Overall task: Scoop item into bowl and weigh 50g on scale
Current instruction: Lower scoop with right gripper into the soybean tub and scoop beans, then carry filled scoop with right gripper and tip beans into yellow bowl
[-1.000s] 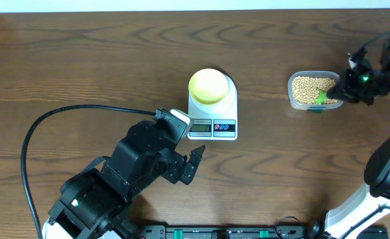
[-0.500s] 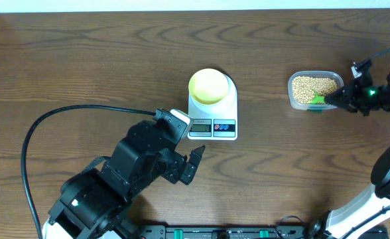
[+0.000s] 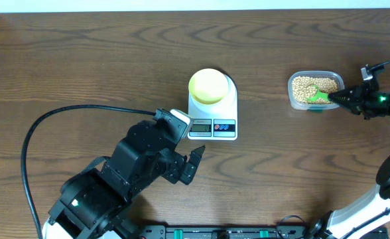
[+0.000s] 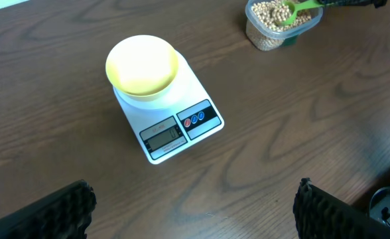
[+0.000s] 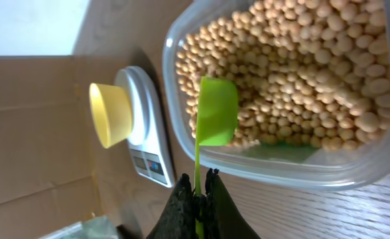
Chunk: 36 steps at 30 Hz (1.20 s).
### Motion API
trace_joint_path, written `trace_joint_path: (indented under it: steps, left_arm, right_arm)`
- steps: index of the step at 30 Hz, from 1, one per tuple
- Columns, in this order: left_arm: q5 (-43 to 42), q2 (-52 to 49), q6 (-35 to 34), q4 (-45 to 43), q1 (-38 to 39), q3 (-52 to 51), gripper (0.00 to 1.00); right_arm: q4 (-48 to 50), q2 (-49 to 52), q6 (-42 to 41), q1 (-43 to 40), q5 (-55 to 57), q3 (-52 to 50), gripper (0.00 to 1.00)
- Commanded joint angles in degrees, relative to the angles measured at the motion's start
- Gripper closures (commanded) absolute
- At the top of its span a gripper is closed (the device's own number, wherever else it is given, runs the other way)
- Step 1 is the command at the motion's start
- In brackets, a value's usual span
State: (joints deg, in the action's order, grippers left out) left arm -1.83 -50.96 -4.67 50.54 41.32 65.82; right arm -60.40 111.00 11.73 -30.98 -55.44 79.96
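The beige beans (image 3: pixel 309 86) fill a clear tub (image 3: pixel 291 93) at the right of the table. My right gripper (image 3: pixel 347 98) is shut on the thin handle of a green scoop (image 5: pixel 216 119). The scoop's cup lies over the beans (image 5: pixel 301 73) inside the tub's near wall (image 5: pixel 301 166). The pale yellow bowl (image 3: pixel 208 86) sits on the white scale (image 3: pixel 213 128) at the table's middle. It looks empty in the left wrist view (image 4: pixel 142 65). My left gripper (image 3: pixel 194 162) hovers open just in front of the scale (image 4: pixel 182 129), holding nothing.
A black cable (image 3: pixel 62 119) loops over the table left of the left arm. Bare brown wood lies between scale and tub. A cardboard-coloured surface (image 5: pixel 36 133) shows beyond the scale in the right wrist view.
The right gripper has turned nearly in place, with the scoop's cup staying in the tub. The left arm, bowl and scale have not moved.
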Motion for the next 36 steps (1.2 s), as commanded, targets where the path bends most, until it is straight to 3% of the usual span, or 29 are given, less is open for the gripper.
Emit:
trace_joint_path:
  steps: [1,19,29,36]
  left_arm:
    - [-0.7,0.04,-0.09,-0.02,-0.15,0.42,0.02]
    - [-0.7,0.04,-0.11,0.0,-0.15,0.42,0.02]
    - [-0.7,0.04,-0.09,0.0,-0.15,0.42,0.02]
    - [-0.7,0.04,-0.09,0.0,-0.15,0.42,0.02]
  right_arm:
    - [-0.07,0.7,1.25,-0.63,-7.17,-0.44,0.99]
    - [0.04,0.68,1.25,0.9,-21.05,-0.42,0.99]
    - [2.93,0.68,0.68,13.4,-30.21,-0.42,0.99]
    - [14.19,0.68,-9.35,23.63,-30.23,-0.42,0.99]
